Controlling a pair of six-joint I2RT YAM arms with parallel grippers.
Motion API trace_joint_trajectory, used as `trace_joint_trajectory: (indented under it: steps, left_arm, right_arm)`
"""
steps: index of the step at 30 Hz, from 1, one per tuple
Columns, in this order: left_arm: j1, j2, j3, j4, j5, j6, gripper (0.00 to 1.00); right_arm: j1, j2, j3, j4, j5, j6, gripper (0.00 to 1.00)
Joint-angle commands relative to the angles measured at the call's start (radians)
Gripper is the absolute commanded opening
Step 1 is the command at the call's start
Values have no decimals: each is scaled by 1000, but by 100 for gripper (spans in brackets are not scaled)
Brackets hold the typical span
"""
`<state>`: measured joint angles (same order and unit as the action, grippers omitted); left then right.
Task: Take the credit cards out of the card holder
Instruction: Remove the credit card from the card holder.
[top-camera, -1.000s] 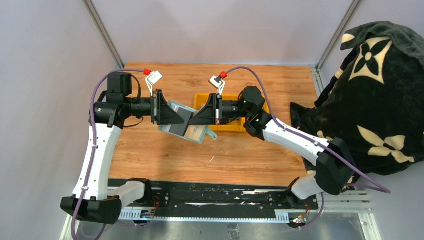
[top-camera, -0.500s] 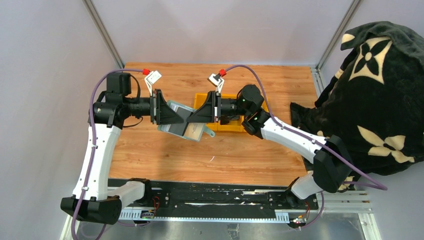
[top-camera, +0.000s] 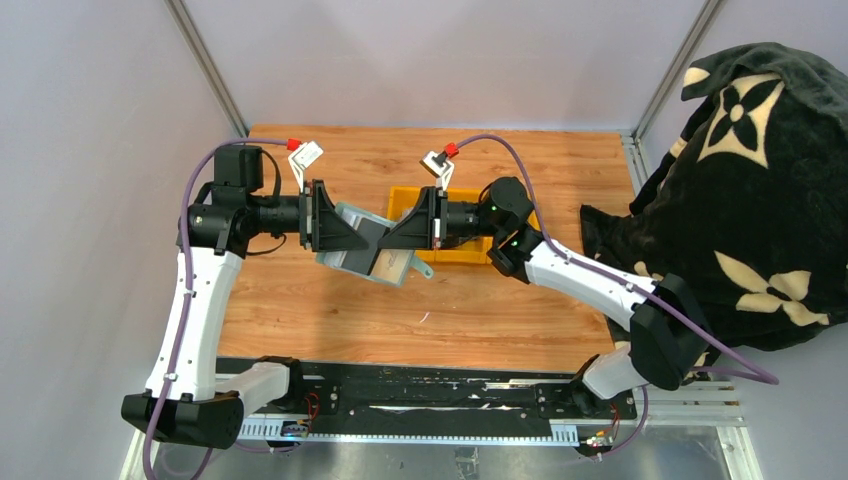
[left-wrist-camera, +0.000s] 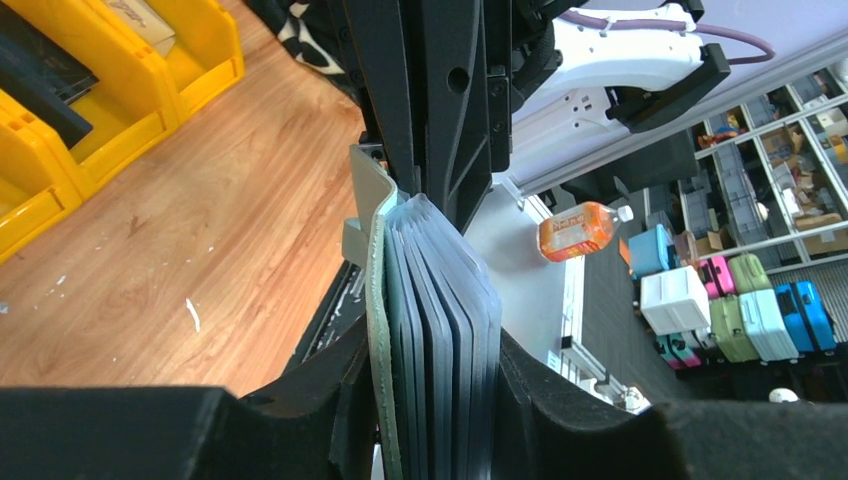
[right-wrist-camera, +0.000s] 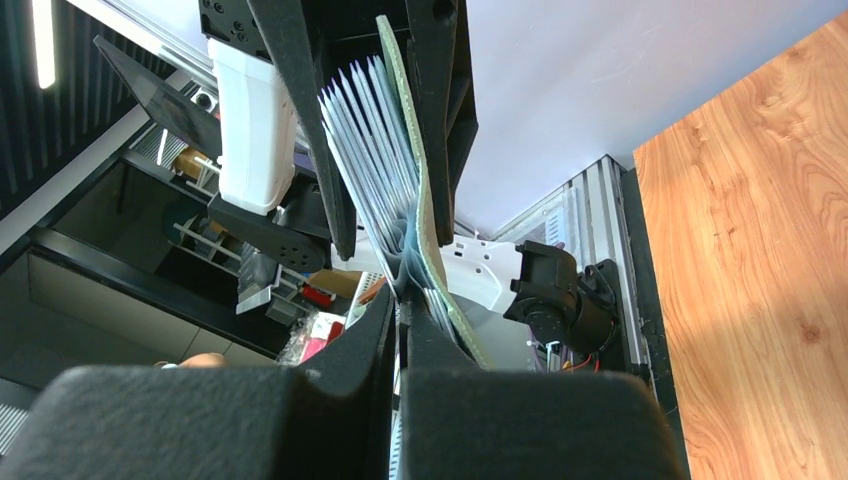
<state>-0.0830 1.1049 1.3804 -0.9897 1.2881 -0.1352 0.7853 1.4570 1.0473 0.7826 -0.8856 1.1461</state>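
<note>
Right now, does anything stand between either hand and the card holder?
Nothing visible does. The left hand grips the card holder from one side, and the right hand is shut on its opposite edge.

left arm (top-camera: 190, 310), right arm (top-camera: 590, 275): long links were white-shelled, joint housings black. left gripper (top-camera: 362, 238), right gripper (top-camera: 388, 238): black, wedge-shaped. each arm carried a purple cable (top-camera: 183, 270), a red plug (top-camera: 294, 144) and a white bracket (top-camera: 308, 155) at the wrist.
</note>
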Motion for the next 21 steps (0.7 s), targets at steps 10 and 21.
trace_joint_trajectory:
  steps: [10,21]
  left_arm:
    - [-1,0,30,-26,156,-53,34]
    - [0,5,53,-27,175,-64,20]
  right_arm:
    - [-36,-68,-95,78,-15,34,0]
    - [-56,-90,-118,116,-23,42,0]
